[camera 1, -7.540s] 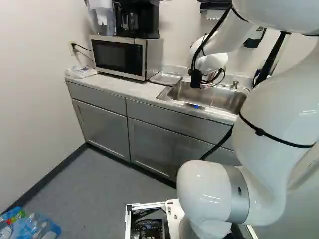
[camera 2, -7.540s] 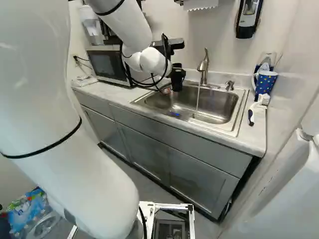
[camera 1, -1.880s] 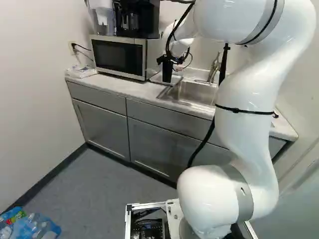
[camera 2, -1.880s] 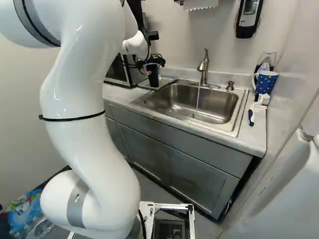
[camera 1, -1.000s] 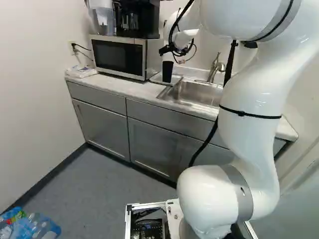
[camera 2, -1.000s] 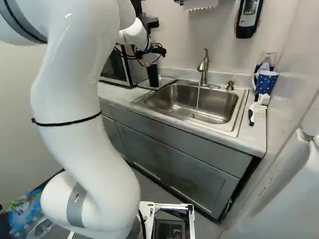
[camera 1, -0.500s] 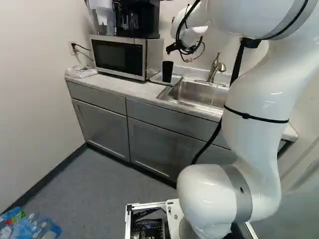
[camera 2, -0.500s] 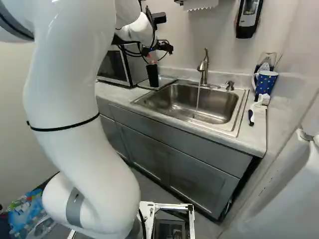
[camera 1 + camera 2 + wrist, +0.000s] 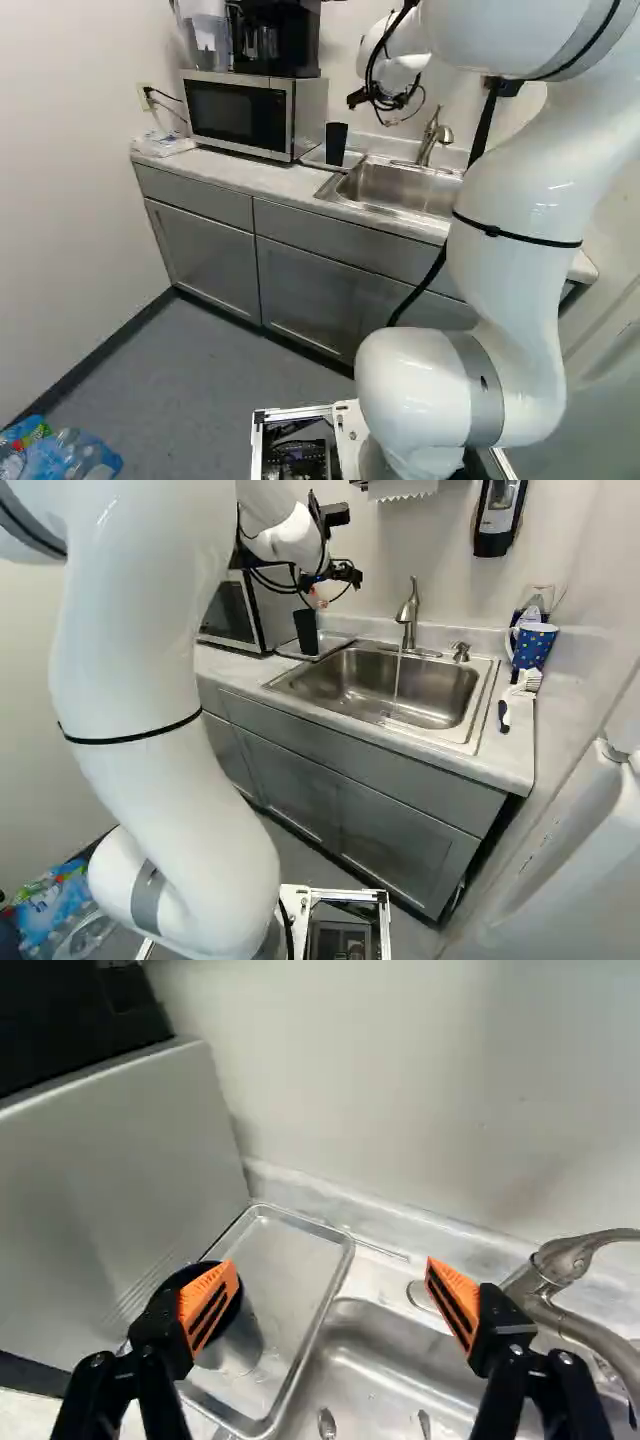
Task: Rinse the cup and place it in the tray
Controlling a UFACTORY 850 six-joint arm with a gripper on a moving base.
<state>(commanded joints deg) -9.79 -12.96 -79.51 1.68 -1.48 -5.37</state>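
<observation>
The cup (image 9: 336, 145) is stood in the tray (image 9: 290, 1252); the tool (image 9: 330, 583) is spread open; print on the bottle wrapping (image 9: 30, 432) is illegible.

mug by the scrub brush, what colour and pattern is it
Blue with light dots; the mug shows best in the right base view.

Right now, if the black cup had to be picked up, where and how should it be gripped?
I'd take the cup by its upper sides, the gripper coming from the sink side, away from the microwave. It stands upright in the tray, shows no handle, and narrows towards its base.
</observation>
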